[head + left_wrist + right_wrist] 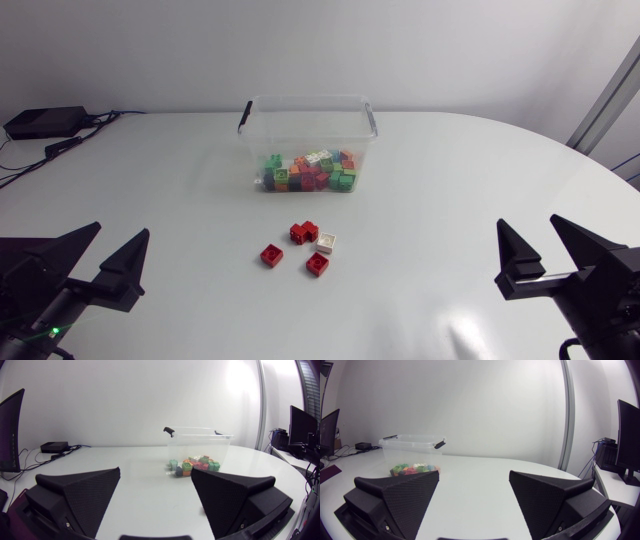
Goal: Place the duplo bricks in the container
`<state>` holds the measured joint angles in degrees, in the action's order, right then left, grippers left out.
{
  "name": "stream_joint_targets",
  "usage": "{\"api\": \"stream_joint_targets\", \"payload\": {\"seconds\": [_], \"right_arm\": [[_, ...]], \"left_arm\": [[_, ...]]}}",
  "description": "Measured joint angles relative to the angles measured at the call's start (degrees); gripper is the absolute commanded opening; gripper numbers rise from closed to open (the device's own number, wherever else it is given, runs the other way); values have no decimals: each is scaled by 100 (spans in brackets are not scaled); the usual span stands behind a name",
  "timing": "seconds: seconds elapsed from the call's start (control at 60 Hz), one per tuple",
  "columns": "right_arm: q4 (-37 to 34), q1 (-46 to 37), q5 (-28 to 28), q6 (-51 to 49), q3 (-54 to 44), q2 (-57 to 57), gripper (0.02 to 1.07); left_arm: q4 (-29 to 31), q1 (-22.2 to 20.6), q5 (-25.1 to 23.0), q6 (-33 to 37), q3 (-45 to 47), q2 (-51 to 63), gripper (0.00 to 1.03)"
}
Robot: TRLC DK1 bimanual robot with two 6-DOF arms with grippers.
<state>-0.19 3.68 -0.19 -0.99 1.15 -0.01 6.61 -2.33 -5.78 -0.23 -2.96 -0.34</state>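
A clear plastic container with black latches stands at the middle back of the table and holds many colourful duplo bricks. In front of it lie loose bricks: a red one, a second red one, a white one and a third red one. My left gripper is at the near left, open and empty. My right gripper is at the near right, open and empty. In the left wrist view the container is ahead of the left gripper. The right gripper sees the container ahead and off to one side.
A black box with cables sits at the back left corner of the table. Bare white tabletop lies between both grippers and the loose bricks.
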Motion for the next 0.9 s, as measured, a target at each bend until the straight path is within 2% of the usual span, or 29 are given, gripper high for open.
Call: {"api": "stream_joint_targets", "payload": {"seconds": [0.367, 0.517, 0.633, 0.75, 0.9], "right_arm": [[0, -4, 0, -2, 0, 0, 103], [0, 2, -4, -7, 4, 2, 102], [-2, 2, -9, -7, 199, 212, 102], [17, 9, -72, -9, 756, 931, 102], [42, 13, -131, -7, 1377, 1886, 102]], "left_arm": [[79, 0, -22, 0, -48, 0, 99], [122, -13, -22, 0, -435, 151, 98], [72, -146, -22, 0, -977, 970, 98], [-109, -363, -24, 0, -1436, 2175, 97], [-35, -651, 2, 2, -2120, 3620, 91]]}}
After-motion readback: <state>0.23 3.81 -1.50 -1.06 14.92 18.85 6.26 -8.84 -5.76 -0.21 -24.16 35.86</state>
